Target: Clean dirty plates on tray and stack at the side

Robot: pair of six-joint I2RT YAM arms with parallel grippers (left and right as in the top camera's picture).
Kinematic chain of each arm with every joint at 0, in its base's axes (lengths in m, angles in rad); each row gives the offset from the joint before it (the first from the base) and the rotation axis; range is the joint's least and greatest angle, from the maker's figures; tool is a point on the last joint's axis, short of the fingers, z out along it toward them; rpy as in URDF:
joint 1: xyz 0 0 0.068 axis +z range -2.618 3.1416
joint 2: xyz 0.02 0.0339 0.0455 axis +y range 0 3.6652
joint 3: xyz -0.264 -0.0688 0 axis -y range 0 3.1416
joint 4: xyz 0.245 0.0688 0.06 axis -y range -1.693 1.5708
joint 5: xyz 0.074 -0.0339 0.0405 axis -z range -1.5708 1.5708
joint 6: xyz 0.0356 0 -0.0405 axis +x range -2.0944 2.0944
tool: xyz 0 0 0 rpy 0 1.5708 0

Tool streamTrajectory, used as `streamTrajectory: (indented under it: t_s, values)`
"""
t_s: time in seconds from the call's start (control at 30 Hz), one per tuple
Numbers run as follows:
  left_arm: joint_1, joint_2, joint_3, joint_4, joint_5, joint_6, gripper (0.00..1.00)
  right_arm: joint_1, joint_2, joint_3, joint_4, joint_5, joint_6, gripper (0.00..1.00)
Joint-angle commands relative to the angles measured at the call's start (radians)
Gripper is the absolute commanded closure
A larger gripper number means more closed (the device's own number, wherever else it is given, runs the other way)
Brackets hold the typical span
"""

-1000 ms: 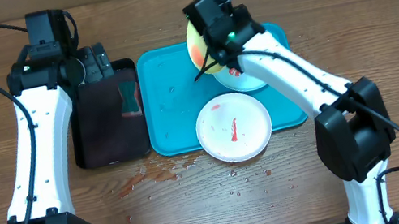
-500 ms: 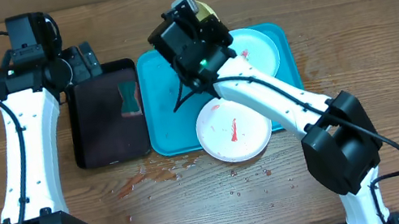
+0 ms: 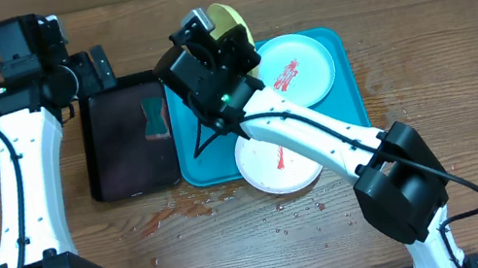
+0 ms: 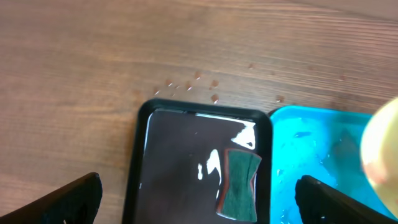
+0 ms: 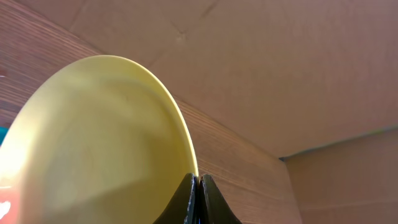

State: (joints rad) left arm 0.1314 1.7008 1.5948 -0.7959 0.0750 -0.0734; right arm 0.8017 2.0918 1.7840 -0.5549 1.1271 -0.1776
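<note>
One plate — rim in right gripper

**A:** What filled the right wrist camera?

**B:** The yellow-green plate, standing on edge, its face taking up the left half.

**A:** And the grip?

**B:** The right end effector was pinched on the rim at the bottom, its dark tips nearly meeting.

**A:** Behind it?

**B:** A strip of wood-grain surface ran diagonally, with brown cardboard above it. A trace of red showed at the lower left corner.
</note>
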Motion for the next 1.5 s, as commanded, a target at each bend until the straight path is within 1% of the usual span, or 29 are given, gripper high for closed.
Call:
streamTrajectory:
  t_s: [0.0,0.13,0.23,0.5,0.6,0.67,0.8,0.9,1.0,1.1,1.23,1.33,1.47]
  values:
    - [0.035,-0.024,0.02,0.019,0.141,0.111,0.0,0.008,-0.019,0.029,0.008,0.031,-0.01,0.96]
    - [0.088,-0.024,0.02,0.027,0.263,0.185,0.0,0.014,-0.019,0.029,0.008,0.031,-0.01,0.96]
    - [0.113,-0.024,0.02,0.023,0.315,0.226,0.0,0.019,-0.019,0.029,0.008,0.03,-0.01,0.96]
    - [0.126,-0.024,0.02,0.014,0.325,0.254,0.0,0.022,-0.019,0.029,0.008,-0.006,-0.014,0.96]
    - [0.126,-0.024,0.02,0.0,0.325,0.254,0.0,0.02,-0.019,0.029,0.003,-0.051,-0.013,0.96]
    - [0.125,-0.024,0.02,-0.012,0.325,0.253,0.0,0.006,-0.019,0.029,-0.018,-0.134,0.017,0.96]
    - [0.124,-0.024,0.02,-0.054,0.32,0.225,0.0,-0.047,-0.023,0.03,-0.097,-0.362,0.181,0.96]
    - [0.124,-0.024,0.018,-0.078,0.307,0.207,0.0,-0.107,-0.038,0.03,-0.133,-0.55,0.278,0.96]
    - [0.117,-0.024,0.018,-0.093,0.306,0.19,0.0,-0.178,-0.063,0.03,-0.14,-0.742,0.328,0.96]
    - [0.093,-0.024,0.017,-0.099,0.28,0.176,0.0,-0.261,-0.087,0.03,-0.132,-0.937,0.358,0.96]
    - [0.027,-0.024,0.017,-0.108,0.157,0.151,0.0,-0.388,-0.114,0.03,-0.124,-1.242,0.358,0.96]
    - [-0.028,-0.024,0.017,-0.108,0.106,0.151,0.0,-0.472,-0.124,0.03,-0.123,-1.384,0.358,0.96]
    - [-0.082,-0.024,0.017,-0.104,0.097,0.151,0.0,-0.571,-0.134,0.03,-0.129,-1.537,0.357,0.96]
